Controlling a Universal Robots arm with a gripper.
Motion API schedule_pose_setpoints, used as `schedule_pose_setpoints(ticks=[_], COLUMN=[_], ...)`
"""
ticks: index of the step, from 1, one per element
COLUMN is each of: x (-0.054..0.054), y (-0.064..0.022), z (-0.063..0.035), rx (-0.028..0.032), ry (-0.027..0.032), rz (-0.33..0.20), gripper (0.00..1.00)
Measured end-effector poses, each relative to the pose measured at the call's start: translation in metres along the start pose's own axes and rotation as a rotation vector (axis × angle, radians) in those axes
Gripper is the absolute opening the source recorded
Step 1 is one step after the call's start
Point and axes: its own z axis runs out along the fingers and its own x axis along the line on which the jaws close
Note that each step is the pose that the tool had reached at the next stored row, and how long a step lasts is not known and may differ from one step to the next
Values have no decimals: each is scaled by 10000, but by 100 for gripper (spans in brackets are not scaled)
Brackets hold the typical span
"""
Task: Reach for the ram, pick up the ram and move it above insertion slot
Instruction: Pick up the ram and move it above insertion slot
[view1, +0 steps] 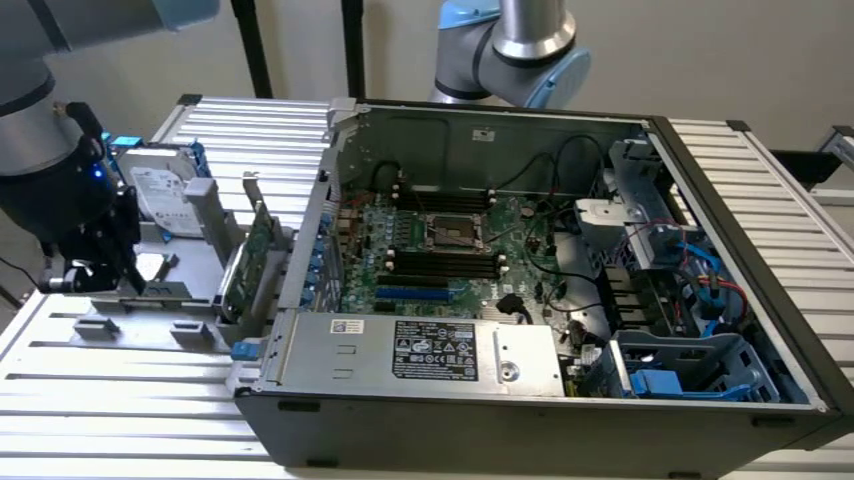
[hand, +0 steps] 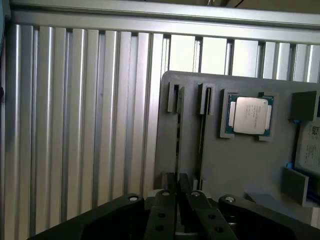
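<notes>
We find the ram (hand: 177, 142) on edge just above the tray (hand: 240, 165) slot, long axis level along it. Arm (view1: 54, 190) points straight down; claw (hand: 178, 191), nearly closed, pinches it.

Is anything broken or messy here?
Nothing looks broken or spilled. The computer lies on its side with its cover off, but tidily. The square chip sits straight in its pocket on the gray holder.
</notes>
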Motion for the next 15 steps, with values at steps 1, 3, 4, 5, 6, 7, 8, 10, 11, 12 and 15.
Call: schedule_pose_setpoints(ticks=[1,3,4,5,6,7,8,10,11,12,15], x=[3,9,13,17,21,25,28,34,37,40,48], y=[-15,-47,-62,-76,-91,-107,-124,-166,-194,-224,-323], z=[-32,-102,-138,-174,-210,-248,-285,-363,-404,-445,-572], rx=[0,3,4,5,7,8,9,12,13,16,20], ry=[-28,-90,-120,-151,-182,-213,-244,-301,-330,-358,-440], rz=[-32,-96,-128,-161,-194,-226,-255,-301,-316,-329,-361], gripper=[15,15,15,15,15,15,15,15,15,15,15])
